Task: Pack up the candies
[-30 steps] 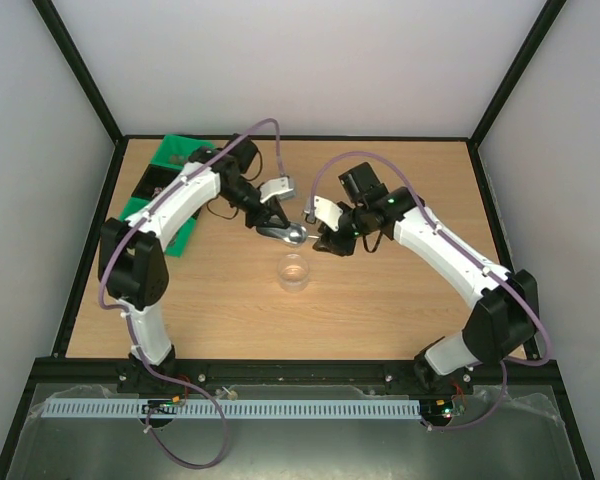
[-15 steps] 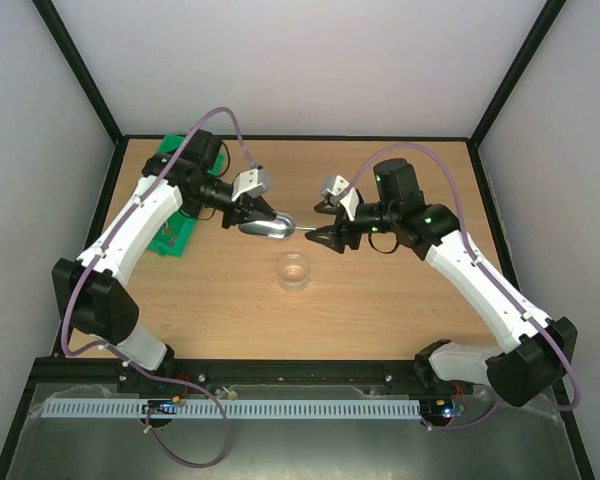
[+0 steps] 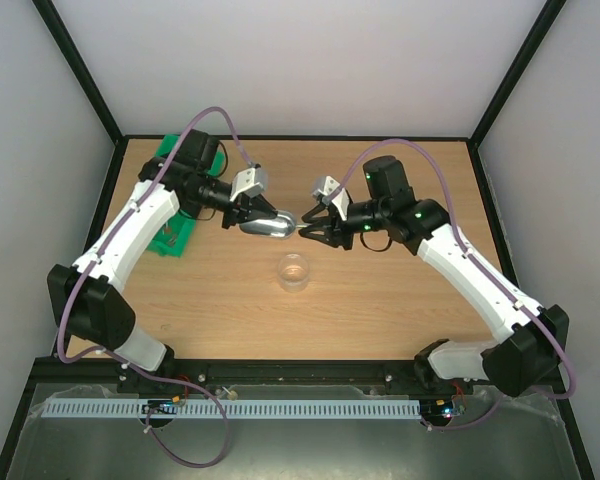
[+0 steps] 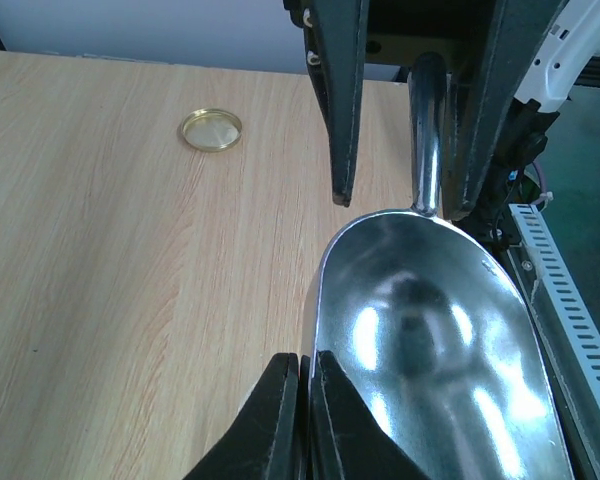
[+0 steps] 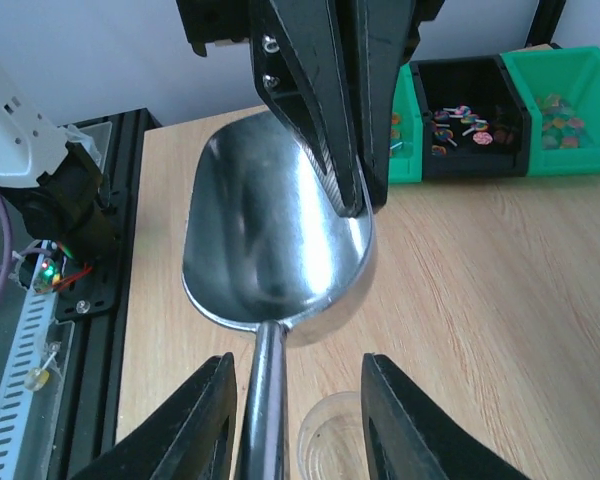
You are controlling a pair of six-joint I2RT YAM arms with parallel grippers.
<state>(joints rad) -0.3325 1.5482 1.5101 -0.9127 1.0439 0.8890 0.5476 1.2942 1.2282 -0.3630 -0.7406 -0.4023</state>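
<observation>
- Handover of the scoop (image 5: 270,230) between the two arms is judged to be the step in hand; no filling is under way, as the bowl is seen bare and bright in both wrist views.
- Left pincer (image 4: 302,362): pressed shut on the rim of the scoop bowl, which is carried clear of the counter (image 4: 100,280).
- Right pincer (image 5: 298,362): set partly apart astride the scoop handle (image 4: 427,130). A gap is seen on at least one side, so the handle is not judged clamped.
- Candies (image 5: 458,118): lying in the bins (image 5: 580,160), beyond the left pincer and well apart from the scoop.
- Jar (image 5: 330,445): standing open on the counter just below the right pincer; a gold lid (image 4: 211,129) lies apart, off to one side of both pincers.
- Next move, as judged: the right pincer is to be closed squarely on the handle before the rim is released, otherwise the scoop may be dropped.
- Pose: left arm (image 3: 140,225) and right arm (image 3: 470,265) are reached inward, wrists level, pincers facing tip to tip.
</observation>
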